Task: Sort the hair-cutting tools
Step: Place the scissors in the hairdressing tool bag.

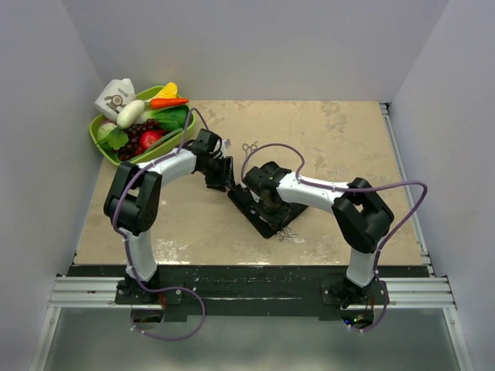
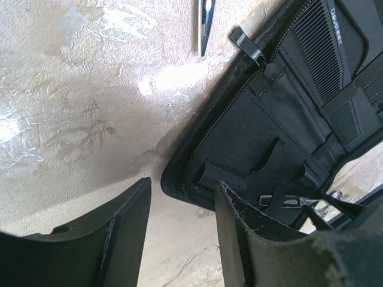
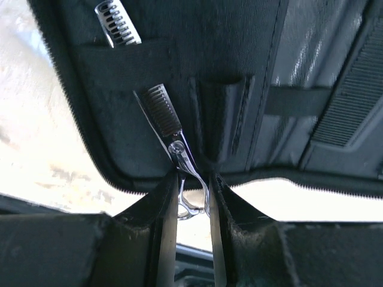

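The right gripper [image 3: 191, 186] is pinching narrow on the ring handle of the toothed scissors [image 3: 160, 113], whose blade is lying under a strap [image 3: 119, 60] of the case [image 3: 239, 72], pointing toward 11 o'clock. The left gripper [image 2: 181, 186] is standing wide astride the case corner and gripping nothing, so I am fearing the teeth snagging and dragging the loose case. The second scissors [image 1: 249, 147] are lying on the table [image 1: 348, 154] at 12 o'clock beyond it.

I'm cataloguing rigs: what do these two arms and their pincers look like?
The left arm and right arm have white curved shells between chunky black joints. A thin purple cable loops loosely along each. The left pincer and right pincer each have two flat matte-black fingers. No markings show.
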Action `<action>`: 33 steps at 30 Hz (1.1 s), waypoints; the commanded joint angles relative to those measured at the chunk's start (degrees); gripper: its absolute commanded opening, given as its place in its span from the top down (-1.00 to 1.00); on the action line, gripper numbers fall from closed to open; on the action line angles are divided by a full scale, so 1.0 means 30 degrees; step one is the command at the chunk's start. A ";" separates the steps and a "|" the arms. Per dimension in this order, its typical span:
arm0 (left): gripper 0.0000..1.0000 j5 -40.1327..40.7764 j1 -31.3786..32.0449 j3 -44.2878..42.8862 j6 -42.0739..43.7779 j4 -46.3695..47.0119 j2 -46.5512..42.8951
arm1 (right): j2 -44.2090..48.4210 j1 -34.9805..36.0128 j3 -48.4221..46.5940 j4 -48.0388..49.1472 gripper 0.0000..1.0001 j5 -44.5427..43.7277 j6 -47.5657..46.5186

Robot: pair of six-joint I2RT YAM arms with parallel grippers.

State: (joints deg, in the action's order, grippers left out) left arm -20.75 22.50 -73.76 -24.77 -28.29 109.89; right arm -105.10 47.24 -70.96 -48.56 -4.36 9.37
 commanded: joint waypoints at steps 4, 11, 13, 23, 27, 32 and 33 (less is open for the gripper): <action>-0.01 -0.0026 -0.0176 -0.0581 0.0407 0.0232 0.0051 | -0.0592 0.0072 -0.0693 0.1419 0.70 -0.0305 0.1562; 0.00 -0.0026 -0.0147 -0.0318 0.0319 0.0436 0.0197 | -0.0416 0.0072 -0.0868 0.1858 0.72 0.0661 0.2971; 0.01 0.0061 -0.0147 -0.0259 0.0231 0.0583 0.0314 | -0.0329 0.0101 -0.0927 0.1976 0.72 0.0954 0.3321; 0.03 0.1263 -0.0147 -0.1722 -0.0414 0.1843 0.1837 | 0.0491 0.0247 -0.1104 0.1625 0.73 0.1395 0.3587; 0.03 0.1731 -0.0147 -0.2687 -0.0268 0.1581 0.1956 | 0.0784 0.0336 -0.0781 0.1625 0.73 0.1395 0.3646; 0.03 0.3310 -0.0147 -0.3333 0.0376 -0.0024 0.1604 | 0.0960 0.0365 -0.0342 0.1858 0.73 0.1395 0.3792; 0.03 0.3720 -0.0118 -0.3567 0.0725 -0.0409 0.1575 | 0.0932 0.0365 -0.0312 0.1975 0.73 0.1395 0.3850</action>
State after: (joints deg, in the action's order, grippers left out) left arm -14.90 22.50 -80.73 -25.43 -26.02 115.61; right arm -105.21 47.88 -72.14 -44.36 -1.50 19.57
